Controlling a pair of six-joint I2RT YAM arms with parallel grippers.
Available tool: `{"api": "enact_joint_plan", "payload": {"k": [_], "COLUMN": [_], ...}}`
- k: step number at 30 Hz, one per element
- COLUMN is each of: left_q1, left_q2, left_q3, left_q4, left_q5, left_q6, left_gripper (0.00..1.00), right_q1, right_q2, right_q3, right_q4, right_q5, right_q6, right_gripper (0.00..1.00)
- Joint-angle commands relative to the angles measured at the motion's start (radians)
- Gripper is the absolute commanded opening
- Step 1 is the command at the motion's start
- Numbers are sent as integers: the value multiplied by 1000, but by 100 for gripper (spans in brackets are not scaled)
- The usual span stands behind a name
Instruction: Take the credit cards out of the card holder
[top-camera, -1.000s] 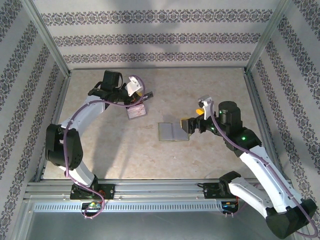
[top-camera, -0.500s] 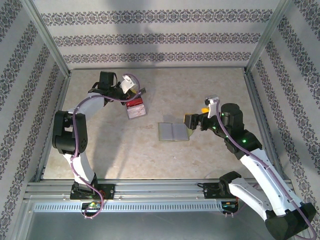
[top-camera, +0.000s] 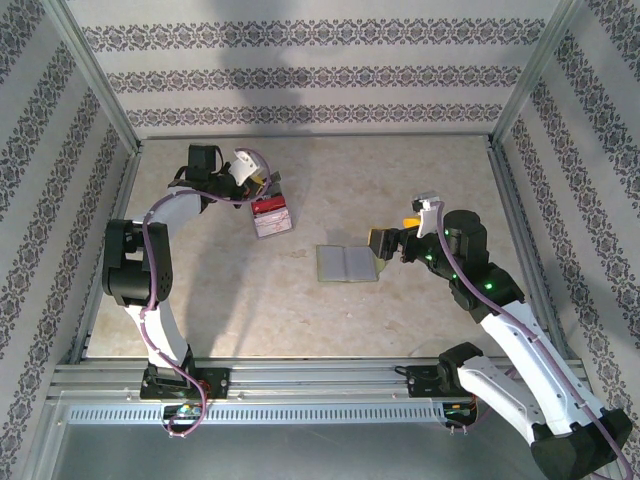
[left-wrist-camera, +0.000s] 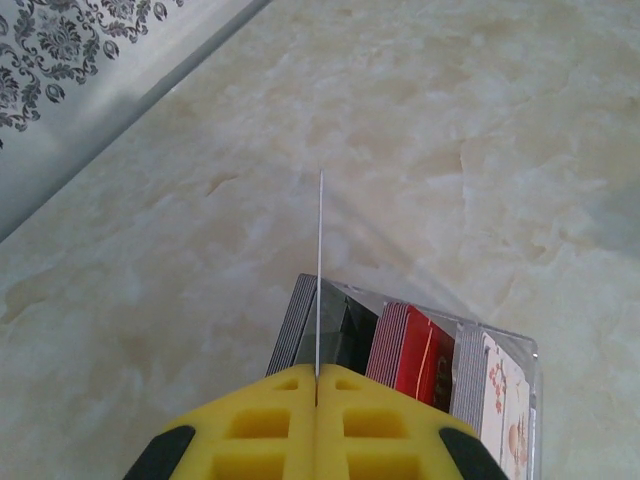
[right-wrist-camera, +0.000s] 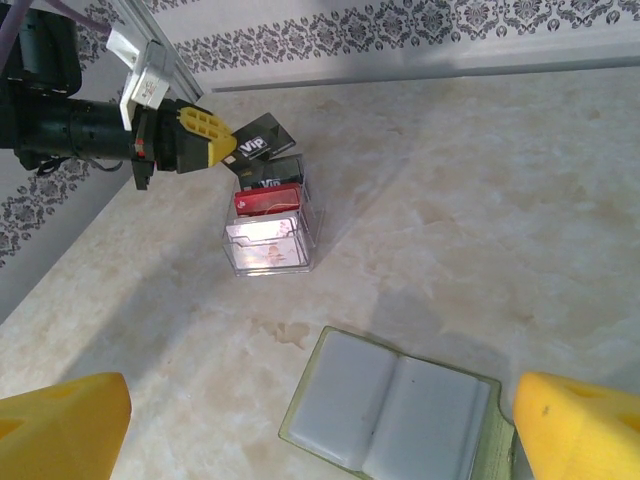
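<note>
The card holder (top-camera: 347, 263) lies open and flat like a pale grey booklet with a greenish rim (right-wrist-camera: 395, 415), and its visible pages look bare. Credit cards stand in stacks in a clear plastic box (top-camera: 272, 218) (right-wrist-camera: 270, 228): dark ones, red ones (left-wrist-camera: 410, 345), and white ones. My left gripper (top-camera: 260, 183) (left-wrist-camera: 318, 375) hovers over the box's far end, shut on a black card (right-wrist-camera: 262, 148) that shows edge-on (left-wrist-camera: 320, 260) in the left wrist view. My right gripper (top-camera: 385, 243) (right-wrist-camera: 320, 425) stands open at the holder's right edge, its yellow fingertips (right-wrist-camera: 580, 430) wide apart.
The marble-look tabletop (top-camera: 420, 180) is ringed by patterned walls with metal posts (top-camera: 95, 90). A small stain (right-wrist-camera: 290, 330) marks the table between box and holder. Both arm bases sit at the near rail (top-camera: 320, 385).
My left gripper has drawn back to the left with the black card, its arm folding in. My right gripper has backed slightly right off the holder and stays open.
</note>
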Motion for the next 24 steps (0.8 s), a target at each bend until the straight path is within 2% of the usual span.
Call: {"api": "enact_joint_plan", "payload": {"k": [1, 9, 24], "left_q1": [15, 23, 26], "left_q2": [18, 30, 62], "left_q3": [-7, 6, 24], "left_q4": [-6, -85, -130], "left_q5": [38, 70, 29], "left_q6": [64, 144, 196], "left_gripper": [0, 0, 0], "right_q1": [-13, -13, -13], "right_q2": [-7, 1, 19], "right_q3": [-6, -7, -6], "right_q4": [17, 22, 34], "right_q5": [7, 3, -11], "right_q6": [15, 21, 26], "right_gripper": [98, 98, 98]}}
